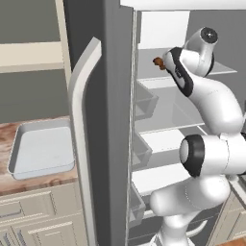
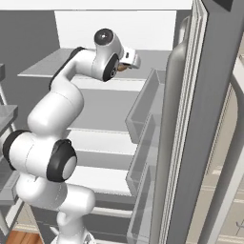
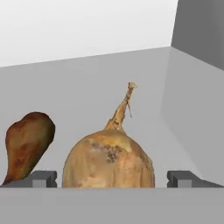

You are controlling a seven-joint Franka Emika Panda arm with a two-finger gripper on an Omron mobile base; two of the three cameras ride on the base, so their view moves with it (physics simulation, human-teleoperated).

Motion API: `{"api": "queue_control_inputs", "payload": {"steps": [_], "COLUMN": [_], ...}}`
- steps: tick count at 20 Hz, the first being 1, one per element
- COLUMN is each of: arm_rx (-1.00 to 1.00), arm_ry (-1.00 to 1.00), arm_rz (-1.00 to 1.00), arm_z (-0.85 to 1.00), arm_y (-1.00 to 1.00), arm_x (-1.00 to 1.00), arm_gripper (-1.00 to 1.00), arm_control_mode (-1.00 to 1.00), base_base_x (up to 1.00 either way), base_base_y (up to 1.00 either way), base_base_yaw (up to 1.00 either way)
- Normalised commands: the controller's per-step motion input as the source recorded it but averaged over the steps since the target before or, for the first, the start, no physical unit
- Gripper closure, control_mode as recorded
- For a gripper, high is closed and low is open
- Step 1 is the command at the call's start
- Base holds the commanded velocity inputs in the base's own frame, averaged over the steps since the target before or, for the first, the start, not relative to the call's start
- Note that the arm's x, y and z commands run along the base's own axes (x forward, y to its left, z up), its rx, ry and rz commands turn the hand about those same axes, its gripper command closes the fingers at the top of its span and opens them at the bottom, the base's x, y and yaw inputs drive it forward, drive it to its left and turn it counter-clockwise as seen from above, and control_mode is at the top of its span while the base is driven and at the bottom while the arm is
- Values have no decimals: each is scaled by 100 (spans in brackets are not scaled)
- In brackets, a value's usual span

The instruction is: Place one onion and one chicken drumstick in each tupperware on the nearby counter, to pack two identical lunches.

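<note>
Spread to its widest, my claw (image 3: 112, 178) holds nothing yet; its two dark fingertips (image 3: 43, 178) stand one on each side of the onion (image 3: 109, 159), because I am lining up to close on the bulb across its broad middle. I have my arm stretched high into the open fridge, onto an upper shelf (image 3: 87, 87), since that is where the food is kept.

Going left to right in the hand view: the chicken drumstick (image 3: 27, 144) lies just beside the onion at its left, a glossy reddish-brown club shape, fat at the top and narrowing toward the bone end below. The onion is round, papery and tan, with a dry twisted stalk rising from its crown. The shelf under both is smooth, flat and pale grey, with a grey side wall on the right.

In the left base view, the tupperware (image 1: 41, 149) waits well apart to the left on the marbled counter (image 1: 9, 132): a shallow, pale grey-white, rounded-rectangular tub, with nothing in it. Between it and me stands the open fridge door (image 1: 103, 120), grey with a long curved handle (image 1: 81, 125).
</note>
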Motion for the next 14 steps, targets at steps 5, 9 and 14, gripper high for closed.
{"api": "queue_control_inputs", "payload": {"steps": [5, 9, 14], "arm_rx": [0, 0, 0], "arm_ry": [3, 4, 2], "arm_rz": [0, 0, 0], "arm_z": [-29, -43, -50], "arm_y": [-16, -7, 0], "arm_x": [15, 16, 5], "arm_gripper": [-100, 100, 100], "arm_control_mode": [-100, -100, -100], "base_base_x": [0, 0, 0], "base_base_y": [0, 0, 0], "base_base_yaw": [0, 0, 0]}}
